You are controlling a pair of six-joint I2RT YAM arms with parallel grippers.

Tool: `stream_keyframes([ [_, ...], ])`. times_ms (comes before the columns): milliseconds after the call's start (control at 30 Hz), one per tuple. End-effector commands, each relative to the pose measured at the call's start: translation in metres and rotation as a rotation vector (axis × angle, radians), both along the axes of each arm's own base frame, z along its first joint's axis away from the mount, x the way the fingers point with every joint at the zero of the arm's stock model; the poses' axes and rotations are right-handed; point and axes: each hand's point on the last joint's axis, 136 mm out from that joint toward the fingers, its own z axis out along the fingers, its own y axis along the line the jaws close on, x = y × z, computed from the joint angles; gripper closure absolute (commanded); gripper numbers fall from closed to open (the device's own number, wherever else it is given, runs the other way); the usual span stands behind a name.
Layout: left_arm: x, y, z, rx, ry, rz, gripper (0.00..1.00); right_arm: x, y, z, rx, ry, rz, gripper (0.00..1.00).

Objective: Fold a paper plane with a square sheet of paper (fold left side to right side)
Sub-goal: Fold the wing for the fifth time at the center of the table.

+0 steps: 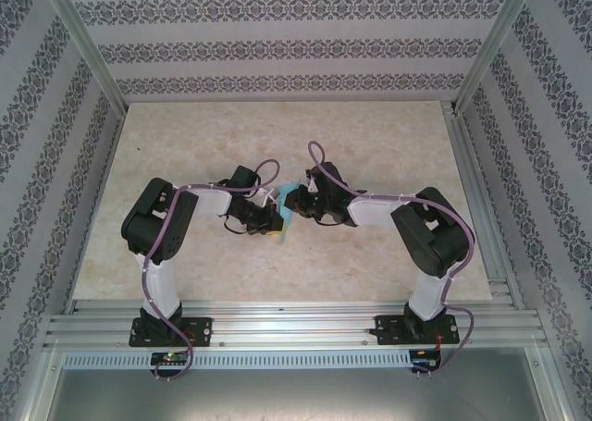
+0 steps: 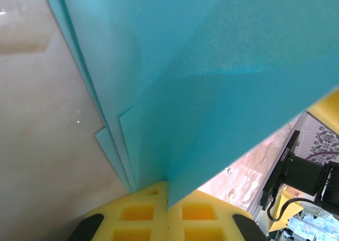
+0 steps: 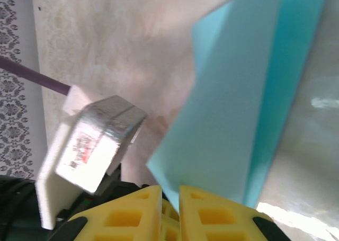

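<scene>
Light-blue thin folded paper plane [image 1: 285, 208] is held at the middle of the beige marbled table [image 1: 277, 134], between both arms. The left gripper [image 2: 168, 201] and the right gripper [image 3: 170, 198] each clamp its edge, yellow fingers [image 3: 212, 214] closed on it.

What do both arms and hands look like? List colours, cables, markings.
Left arm and right arm: white links, black joints, purple cables looped alongside. Left hand and right hand: yellow fingers with square recesses, black backing.

The left gripper [image 1: 270, 219] and right gripper [image 1: 308, 205] crowd the middle with the blue paper [image 1: 286, 210] squeezed between them. The table [image 1: 277, 134] behind them is wide and bare
</scene>
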Motion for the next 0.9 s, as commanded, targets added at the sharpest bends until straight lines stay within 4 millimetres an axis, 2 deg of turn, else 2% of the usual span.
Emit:
stream_keyframes([
  [0,-0.023,0.011,-0.054,0.145,0.058,-0.034,1.00,0.007,0.010,0.004,0.016,-0.019,0.004,0.83],
  [233,-0.022,0.011,-0.055,0.146,0.059,-0.035,1.00,0.005,0.016,-0.005,0.004,0.011,0.012,0.83],
  [867,-0.023,0.009,-0.057,0.138,0.065,-0.046,1.00,0.006,-0.001,-0.038,-0.135,0.053,-0.002,0.83],
])
